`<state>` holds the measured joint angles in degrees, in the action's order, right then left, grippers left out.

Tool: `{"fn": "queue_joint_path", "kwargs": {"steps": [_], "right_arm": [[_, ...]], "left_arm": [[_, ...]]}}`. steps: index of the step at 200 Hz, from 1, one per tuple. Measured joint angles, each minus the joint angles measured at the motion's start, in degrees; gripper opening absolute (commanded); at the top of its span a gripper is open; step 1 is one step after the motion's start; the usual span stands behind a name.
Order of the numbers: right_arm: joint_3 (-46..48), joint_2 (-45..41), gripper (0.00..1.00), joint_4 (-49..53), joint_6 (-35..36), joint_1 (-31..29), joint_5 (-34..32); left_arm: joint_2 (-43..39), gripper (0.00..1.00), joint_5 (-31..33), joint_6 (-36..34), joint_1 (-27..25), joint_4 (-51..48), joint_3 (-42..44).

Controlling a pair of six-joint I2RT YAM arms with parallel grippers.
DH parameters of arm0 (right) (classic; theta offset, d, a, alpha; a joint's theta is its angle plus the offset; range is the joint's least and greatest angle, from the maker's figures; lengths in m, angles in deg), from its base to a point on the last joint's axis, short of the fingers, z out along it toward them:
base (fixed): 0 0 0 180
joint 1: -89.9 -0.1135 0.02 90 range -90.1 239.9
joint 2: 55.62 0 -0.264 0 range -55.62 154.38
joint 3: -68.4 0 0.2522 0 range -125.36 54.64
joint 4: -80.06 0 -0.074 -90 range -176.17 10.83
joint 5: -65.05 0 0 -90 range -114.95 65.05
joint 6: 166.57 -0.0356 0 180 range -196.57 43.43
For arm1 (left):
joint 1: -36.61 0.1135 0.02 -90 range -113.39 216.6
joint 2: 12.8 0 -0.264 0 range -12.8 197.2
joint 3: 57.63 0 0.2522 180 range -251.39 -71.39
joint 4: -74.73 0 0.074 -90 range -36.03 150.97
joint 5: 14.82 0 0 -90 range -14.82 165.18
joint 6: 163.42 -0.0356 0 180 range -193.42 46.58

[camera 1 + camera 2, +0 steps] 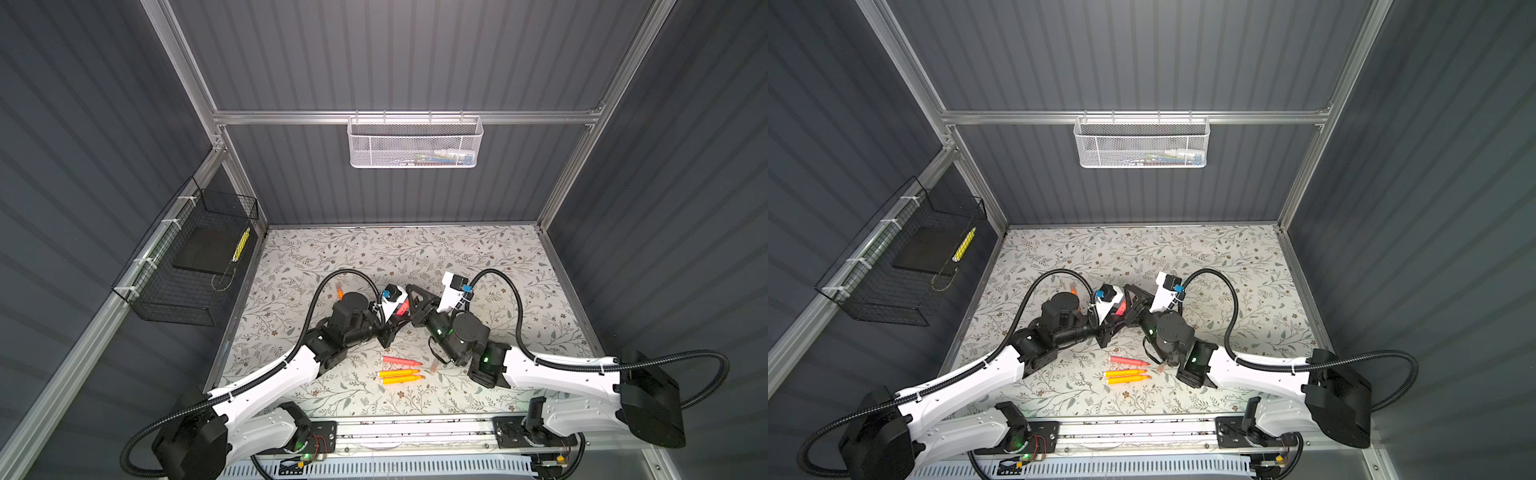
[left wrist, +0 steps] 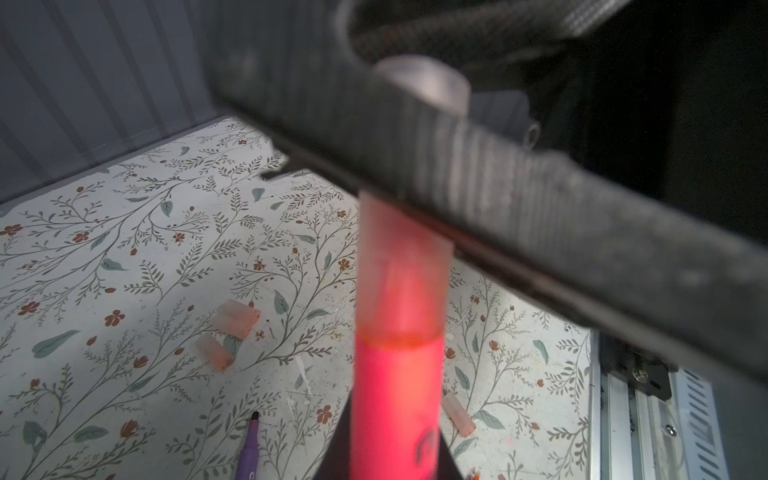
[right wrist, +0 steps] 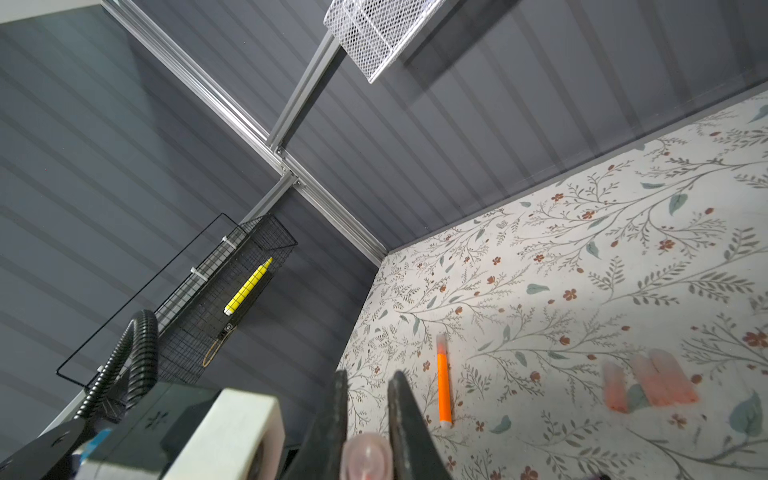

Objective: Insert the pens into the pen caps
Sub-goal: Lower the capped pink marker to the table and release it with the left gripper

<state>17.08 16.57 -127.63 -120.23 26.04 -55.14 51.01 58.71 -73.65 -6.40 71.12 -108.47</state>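
From above, the pink pen (image 1: 402, 308) shows only as a sliver between the arms, the rest of it covered. The orange pen (image 1: 339, 293) is mostly behind the left arm (image 1: 353, 309). Up close, the pen cap (image 3: 365, 457) in the right tool (image 3: 370, 390) is blurred and cut by the frame's edge. The purple pen (image 2: 249, 449) is cut off too. What lies in the white mesh basket (image 1: 415, 143) is too small to make out.

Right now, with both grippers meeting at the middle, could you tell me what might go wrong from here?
1. The left gripper grips the pink pen and the right gripper grips the cap over its tip; any off-axis pull could jam or slip them.
2. Whether the cap is fully seated is unclear; released early, it may drop among the loose caps nearby.
3. The grippers crowd together in both top views and might bump when parting.
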Motion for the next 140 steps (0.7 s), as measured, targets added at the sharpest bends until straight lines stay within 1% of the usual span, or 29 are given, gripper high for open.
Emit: {"fn": "queue_joint_path", "kwargs": {"steps": [9,11,17,26,34,43,52,65,75,106,140], "right_arm": [[0.4,-1.3,0.26,2.0,-0.6,-0.1,0.4],[0.6,-1.6,0.27,2.5,-0.5,-0.2,0.8],[1.4,-3.0,0.32,4.4,-1.0,-0.8,1.3],[3.6,-5.5,0.44,8.2,-0.9,-2.7,2.1],[5.4,-7.6,0.49,11.0,-1.3,-3.9,2.6],[7.5,-9.7,0.50,13.5,-2.1,-4.0,2.7],[9.5,-11.8,0.52,15.6,-2.4,-3.2,2.4],[11.6,-14.2,0.57,17.8,-3.3,-2.0,2.0],[12.8,-15.9,0.58,19.4,-4.1,-1.0,1.7],[15.5,-18.9,0.57,22.8,-6.8,1.4,1.4],[17.8,-18.4,0.56,23.8,-8.9,3.0,1.9]], "left_arm": [[-0.3,0.00,-0.3,-0.1,-0.1,0.2,0.7],[-0.4,0.00,0.4,0.6,-0.1,0.3,0.9],[-0.4,0.00,3.5,2.4,0.2,1.1,1.2],[-0.3,0.00,8.7,5.2,3.0,3.3,1.6],[-0.3,0.00,12.9,7.4,4.9,5.3,2.3],[0.0,0.00,16.7,9.7,6.4,7.2,3.1],[0.9,0.00,19.7,11.6,6.7,8.3,4.2],[3.4,0.00,22.4,13.7,6.7,8.7,5.5],[6.0,0.00,24.1,15.0,6.7,8.5,6.0],[14.2,0.00,27.1,17.0,7.3,7.8,5.9],[22.0,0.00,28.8,18.6,8.5,7.5,3.9]]}}
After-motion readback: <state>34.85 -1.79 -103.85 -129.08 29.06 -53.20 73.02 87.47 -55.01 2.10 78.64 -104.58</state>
